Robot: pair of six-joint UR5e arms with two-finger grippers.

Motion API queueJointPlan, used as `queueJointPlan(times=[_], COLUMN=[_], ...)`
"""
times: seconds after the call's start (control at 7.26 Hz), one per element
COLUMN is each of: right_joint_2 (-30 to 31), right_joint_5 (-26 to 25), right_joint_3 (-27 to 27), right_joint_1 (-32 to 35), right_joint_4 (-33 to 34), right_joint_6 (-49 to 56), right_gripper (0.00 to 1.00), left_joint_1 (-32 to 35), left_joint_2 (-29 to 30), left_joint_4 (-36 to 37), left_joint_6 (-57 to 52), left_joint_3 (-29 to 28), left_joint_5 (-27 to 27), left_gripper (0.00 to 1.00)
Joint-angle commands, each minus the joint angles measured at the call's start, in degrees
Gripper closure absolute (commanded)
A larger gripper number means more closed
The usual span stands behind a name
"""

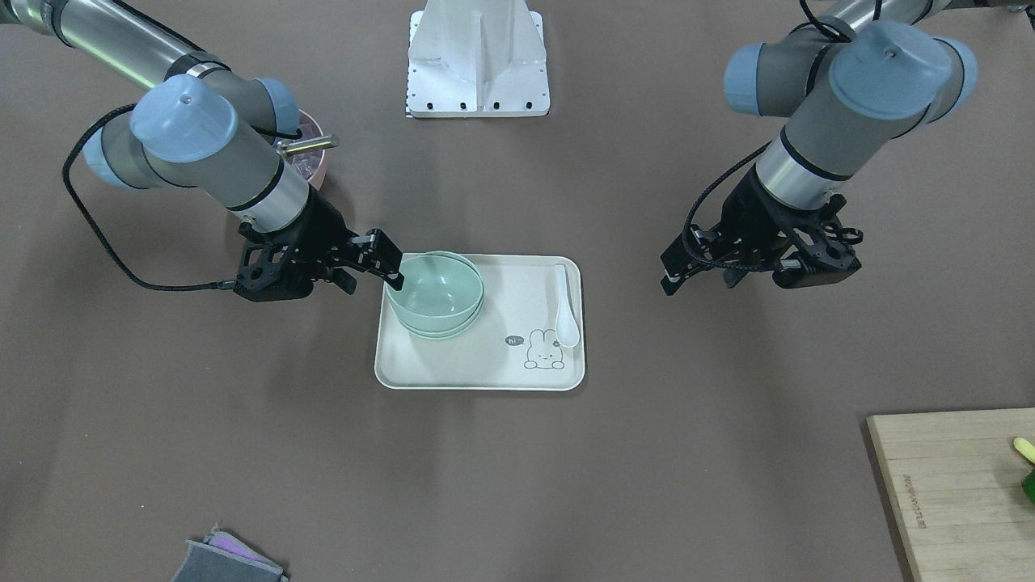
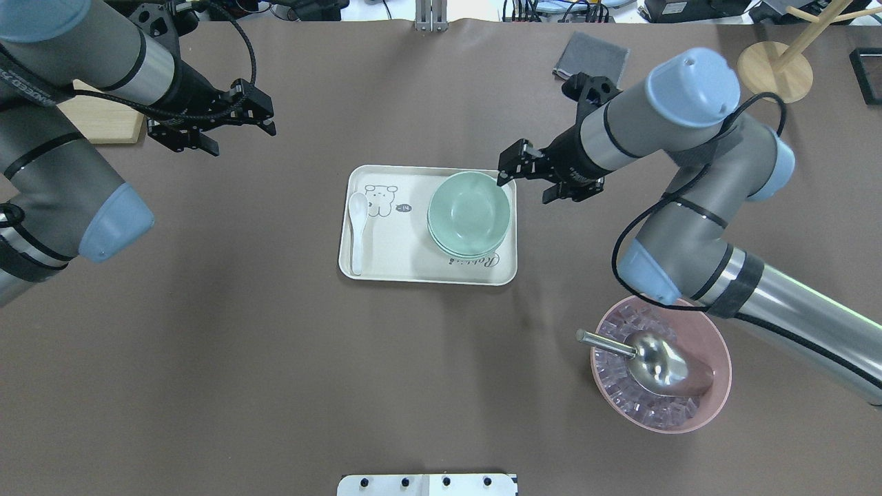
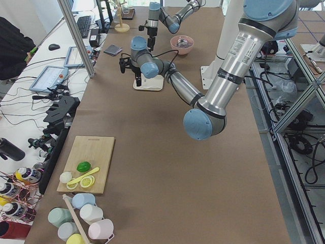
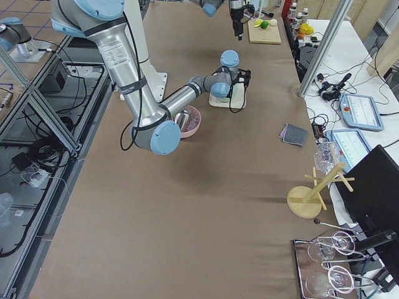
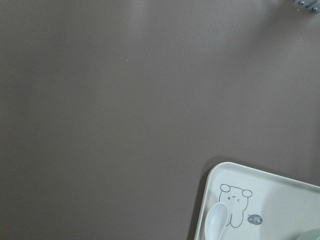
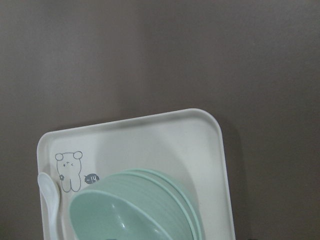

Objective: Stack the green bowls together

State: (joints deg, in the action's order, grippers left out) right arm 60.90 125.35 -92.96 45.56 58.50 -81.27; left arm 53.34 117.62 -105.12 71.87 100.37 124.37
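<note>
The green bowls (image 1: 437, 287) sit nested in one stack on the cream tray (image 1: 485, 364), at its end nearer my right arm. The stack also shows in the overhead view (image 2: 468, 207) and the right wrist view (image 6: 130, 210). My right gripper (image 1: 373, 283) is open at the stack's rim, one finger over the rim's edge and the other outside it (image 2: 526, 190). My left gripper (image 2: 241, 140) is open and empty, hovering over bare table well away from the tray (image 1: 699, 283).
A white spoon (image 2: 357, 227) lies on the tray beside a bear drawing. A pink bowl (image 2: 716, 386) with a metal scoop (image 2: 654, 362) and clear cubes stands under my right arm. A wooden board (image 1: 954, 493) and a grey cloth (image 2: 591, 58) lie at the table's edges.
</note>
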Motion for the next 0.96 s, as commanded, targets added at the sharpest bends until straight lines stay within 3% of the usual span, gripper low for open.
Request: queueJointPlan(times=[0.0,0.14,0.41,0.55,0.83], right_joint_2=[2.7,4.1,7.9,10.0,11.8], right_joint_5=[5.9,6.0,4.4,0.0,-5.9], right_joint_3=[-5.1,-5.6,-6.6,-8.4,-11.4], right_joint_1=[7.9,10.9,15.7,18.2,23.6], right_joint_4=[8.0,11.3,23.5,31.8,48.2], right_joint_6=[0.7,5.3,26.0,39.6,63.1], right_gripper=[0.0,0.0,0.0,0.0,0.0], left_joint_1=[0.7,2.9,9.2,11.2,13.8], left_joint_2=[-1.1,-2.0,-6.3,-8.4,-11.1], left_joint_4=[-0.1,0.3,9.0,10.2,14.4], left_joint_6=[-0.2,-6.4,-22.7,-29.6,-32.7], left_joint_3=[1.1,1.0,1.4,1.6,2.6], left_joint_5=[-0.8,-1.1,-3.6,-6.5,-5.3], left_gripper=[0.02,0.02,0.02,0.02,0.02])
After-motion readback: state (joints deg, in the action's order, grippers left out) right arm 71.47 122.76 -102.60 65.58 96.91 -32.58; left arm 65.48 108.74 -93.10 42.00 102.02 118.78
